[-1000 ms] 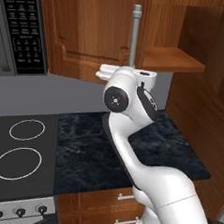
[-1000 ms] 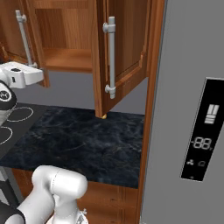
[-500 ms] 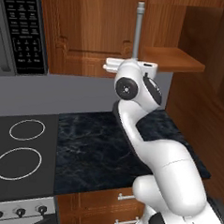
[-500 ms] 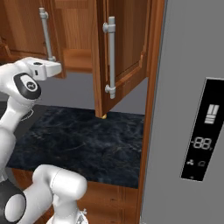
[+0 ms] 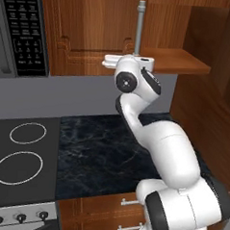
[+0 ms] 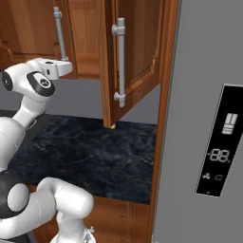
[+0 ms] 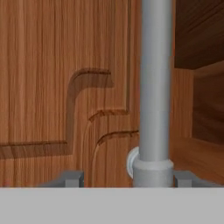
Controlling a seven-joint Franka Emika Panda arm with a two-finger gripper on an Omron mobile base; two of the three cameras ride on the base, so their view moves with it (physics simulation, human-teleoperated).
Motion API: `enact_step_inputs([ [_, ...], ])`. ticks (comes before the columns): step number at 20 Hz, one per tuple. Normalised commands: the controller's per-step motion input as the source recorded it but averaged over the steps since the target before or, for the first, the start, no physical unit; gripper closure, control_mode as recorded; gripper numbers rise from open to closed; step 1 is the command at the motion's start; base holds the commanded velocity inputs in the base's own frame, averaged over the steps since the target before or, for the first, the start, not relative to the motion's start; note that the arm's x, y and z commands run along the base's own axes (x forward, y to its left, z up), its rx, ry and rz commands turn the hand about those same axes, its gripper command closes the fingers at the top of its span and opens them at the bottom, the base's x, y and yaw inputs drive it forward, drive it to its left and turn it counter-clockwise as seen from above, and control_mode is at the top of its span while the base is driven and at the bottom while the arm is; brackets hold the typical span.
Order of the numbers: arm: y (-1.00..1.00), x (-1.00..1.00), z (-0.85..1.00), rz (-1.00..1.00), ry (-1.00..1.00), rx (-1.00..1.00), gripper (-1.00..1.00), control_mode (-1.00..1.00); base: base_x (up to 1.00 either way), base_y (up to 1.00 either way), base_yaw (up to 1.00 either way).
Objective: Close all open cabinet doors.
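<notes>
The gripper (image 5: 134, 60) sits at the foot of a long silver bar handle (image 5: 140, 27) on a reddish-brown wooden cabinet door (image 5: 88, 28); in the hand view the round grey bar (image 7: 155, 87) rises between the two finger tips (image 7: 72, 178), which are cut off by the bottom edge; the fingers are open on either side of the handle's lower end, just over its round mounting foot. That door hangs above the back edge of the dark marbled worktop (image 5: 105, 155), and its top is cut off by the frame; its face shows straight grain and a raised, notched panel outline. In the right base view the hand (image 6: 57, 68) meets the same handle (image 6: 59, 33); a second cabinet door (image 6: 135, 57) stands swung out over the worktop's right end, beside the grey refrigerator (image 6: 209, 118), its own vertical bar handle (image 6: 120, 61) facing the camera. Between the two doors the cabinet interior (image 6: 85, 33) is open to view; its contents cannot be made out. A black microwave (image 5: 18, 29) and a cooktop (image 5: 20, 164) with white rings lie at the left, both partly cropped.
</notes>
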Motion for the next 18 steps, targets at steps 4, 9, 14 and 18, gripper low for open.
enact_step_inputs([
  [4,0.0,0.54,-0.04,0.0,0.0,0.0,-1.0,-1.0,0.0,0.0,0.0],
  [9,0.0,-0.09,-0.11,0.0,0.02,0.0,-1.0,-1.0,0.0,0.0,0.0],
  [14,0.0,-1.0,-0.39,-0.01,0.16,0.0,-1.0,-1.0,0.0,0.0,0.0],
  [18,0.0,-1.0,0.0,-0.1,0.17,0.09,-1.0,-1.0,0.0,0.0,0.0],
])
